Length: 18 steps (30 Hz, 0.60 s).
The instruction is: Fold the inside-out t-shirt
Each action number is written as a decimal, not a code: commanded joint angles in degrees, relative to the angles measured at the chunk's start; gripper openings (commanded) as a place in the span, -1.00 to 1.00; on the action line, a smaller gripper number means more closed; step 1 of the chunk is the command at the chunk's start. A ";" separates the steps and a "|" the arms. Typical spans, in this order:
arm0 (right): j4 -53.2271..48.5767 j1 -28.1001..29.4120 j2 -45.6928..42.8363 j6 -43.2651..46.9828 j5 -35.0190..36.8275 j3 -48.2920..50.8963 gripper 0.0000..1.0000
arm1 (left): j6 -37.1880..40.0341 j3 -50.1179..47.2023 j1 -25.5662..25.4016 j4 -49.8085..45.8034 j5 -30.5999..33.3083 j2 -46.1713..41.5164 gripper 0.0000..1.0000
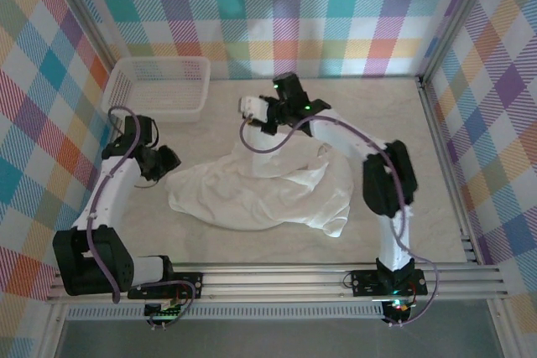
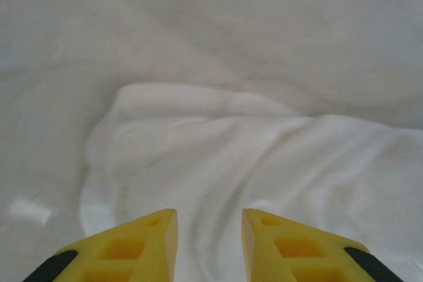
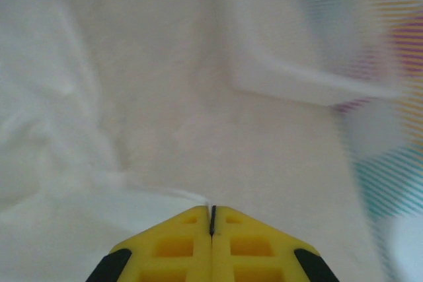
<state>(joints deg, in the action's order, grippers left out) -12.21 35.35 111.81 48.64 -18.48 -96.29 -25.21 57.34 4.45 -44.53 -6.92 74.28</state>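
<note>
T-shirt (image 1: 252, 199) lies in a crumpled heap in the middle of the counter (image 1: 369, 106), between my two arms, with one part drawn up off the surface in a narrow column to my right end effector (image 1: 250, 113). That one is pinched tight on a thin bit of the cloth; in the right wrist view its tips meet, with fabric trailing away to the left. My left end effector (image 2: 209, 229) hangs with its fingers apart and nothing between them, just above the rumpled left edge of the heap. A basket (image 1: 159, 85) sits well apart in the far left corner. I judge the cloth light, limp and a little slick: it will sag and slide rather than hold a shape, and a single pinched layer could slip. I would take hold at a hem or shoulder seam, where the cloth is doubled, and spread it flat before folding.
</note>
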 commanded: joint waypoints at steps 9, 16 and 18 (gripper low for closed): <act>6.99 2.41 -14.27 -26.28 1.85 10.97 -1.00 | -8.85 -10.34 0.73 10.75 6.17 5.22 -0.17; 3.99 2.78 -14.05 -25.46 0.25 9.16 -1.00 | -5.85 -11.81 0.72 17.08 12.09 10.64 -0.15; 3.03 2.74 -14.15 -26.14 1.07 8.05 -1.00 | -6.38 -10.42 0.74 16.03 12.32 10.83 -0.68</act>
<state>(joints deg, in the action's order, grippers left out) -8.05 38.02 97.86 24.34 -16.32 -86.06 -32.38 46.28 4.71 -30.57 2.70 84.75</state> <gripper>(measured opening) 0.050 0.258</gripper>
